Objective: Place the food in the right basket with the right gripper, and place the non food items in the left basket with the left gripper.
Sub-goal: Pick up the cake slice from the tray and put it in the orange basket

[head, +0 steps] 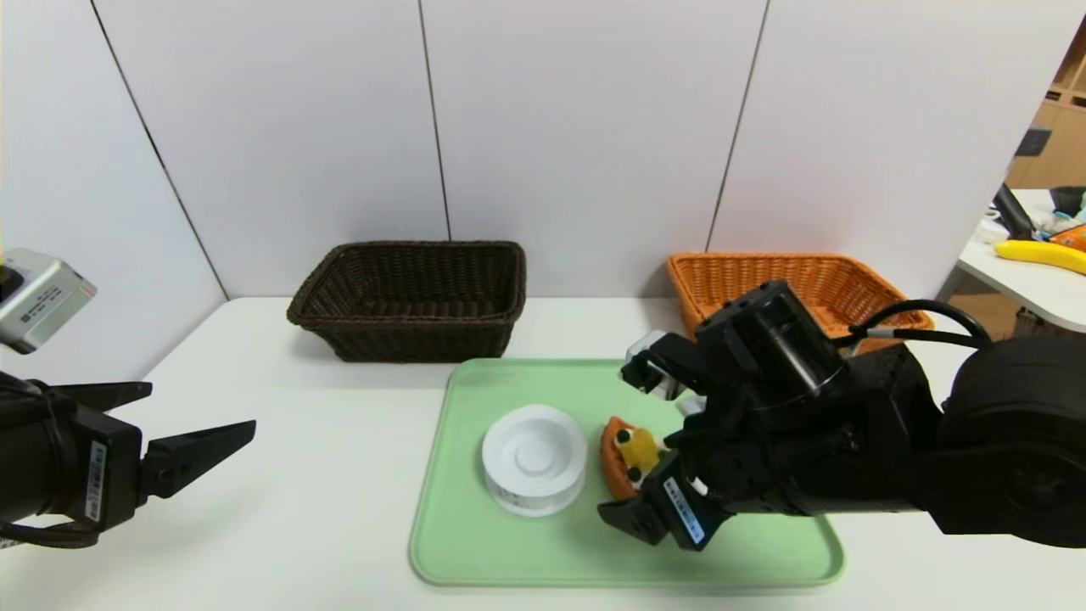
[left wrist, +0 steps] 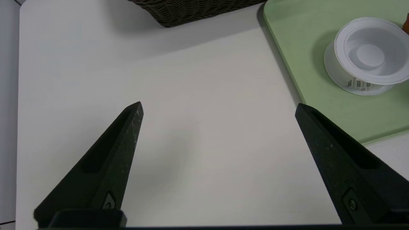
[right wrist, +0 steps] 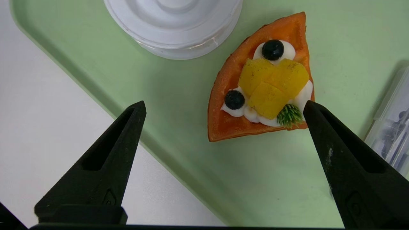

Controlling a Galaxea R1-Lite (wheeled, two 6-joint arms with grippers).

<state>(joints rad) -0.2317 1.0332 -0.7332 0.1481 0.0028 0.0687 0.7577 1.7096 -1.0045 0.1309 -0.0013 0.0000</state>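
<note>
A green tray (head: pixel 475 526) lies on the white table. On it stand a white round container (head: pixel 534 458) and an orange waffle wedge (head: pixel 629 454) topped with cream, yellow fruit and blueberries. My right gripper (head: pixel 636 441) hovers open over the waffle wedge (right wrist: pixel 252 95), its tips apart on either side, touching nothing. A clear plastic item (right wrist: pixel 393 127) lies on the tray beside it, partly hidden. My left gripper (head: pixel 204 406) stays open and empty over bare table at the left (left wrist: pixel 219 105). The dark brown basket (head: pixel 407 339) is back left, the orange basket (head: pixel 704 288) back right.
A white panelled wall stands right behind both baskets. Another table with a banana (head: pixel 1039 255) shows at the far right. My right arm covers the tray's right part and the front of the orange basket.
</note>
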